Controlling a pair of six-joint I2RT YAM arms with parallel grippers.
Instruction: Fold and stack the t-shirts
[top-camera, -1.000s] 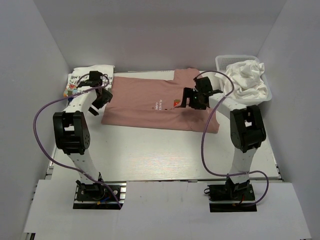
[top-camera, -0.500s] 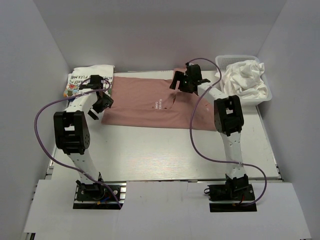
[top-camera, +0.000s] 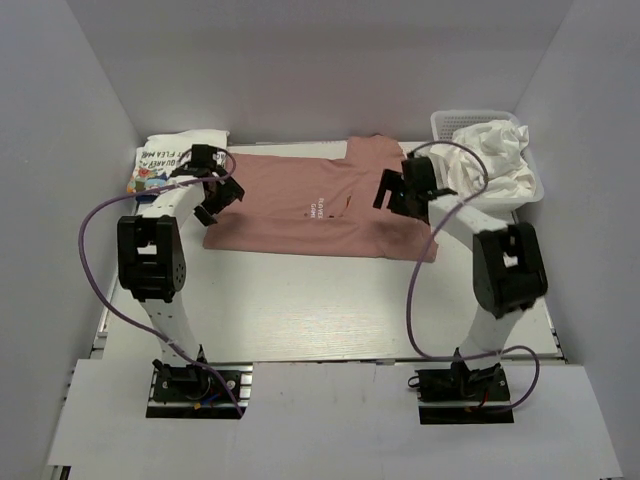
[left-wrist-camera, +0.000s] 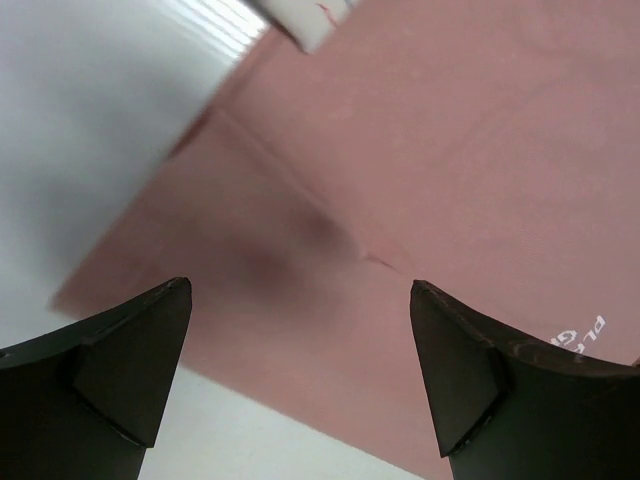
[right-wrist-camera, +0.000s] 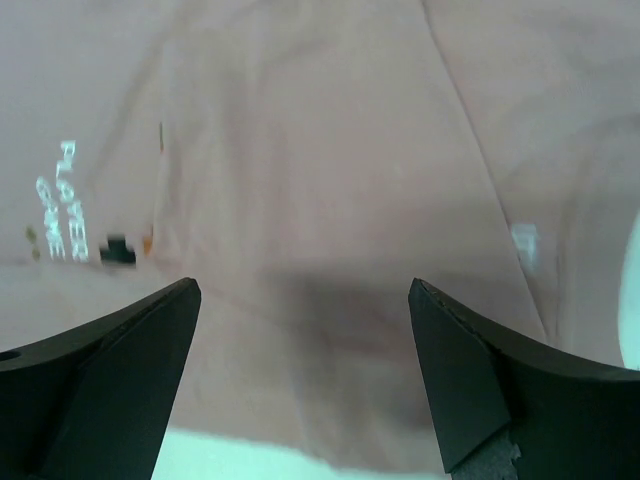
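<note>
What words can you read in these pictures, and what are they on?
"PLAYER GAME": pale letters, sideways, on the pink shirt.
"PL": same shirt in the left wrist view, the rest cut off.
Black letters on the white printed shirt: only partly readable, such as "FLEA".

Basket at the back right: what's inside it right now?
The basket holds crumpled white t-shirts, heaped above its rim. How many there are, and anything beneath the heap, cannot be seen because the top folds cover it.
</note>
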